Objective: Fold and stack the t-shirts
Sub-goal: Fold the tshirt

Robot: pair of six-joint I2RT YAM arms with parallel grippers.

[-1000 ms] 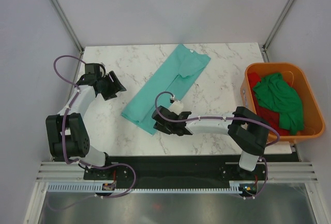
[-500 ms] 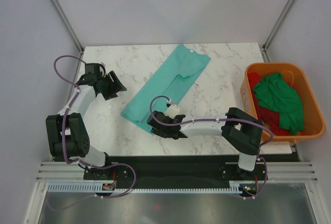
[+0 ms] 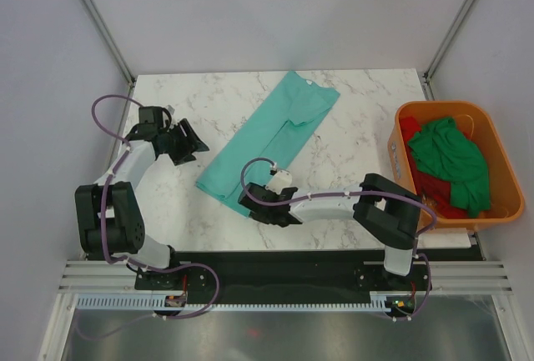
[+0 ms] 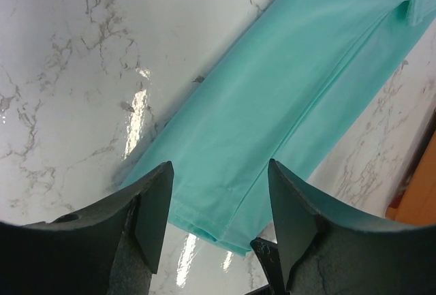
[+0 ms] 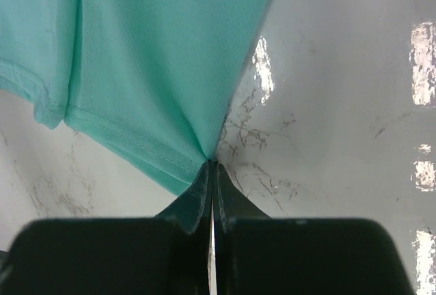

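1. Top view: no legible text, label, brand or number anywhere. The tub (image 3: 395, 146) wall is plain orange with no marking.
2. Left wrist view: the teal shirt (image 4: 286, 104) is plain cloth with no print or tag legible.
3. Right wrist view: nothing readable, only the plain shirt hem.

The right gripper (image 5: 212, 172), open a second ago, has lowered onto the teal t-shirt (image 3: 271, 136) and pinched its near hem corner; the left gripper (image 3: 193, 141) has shifted slightly.
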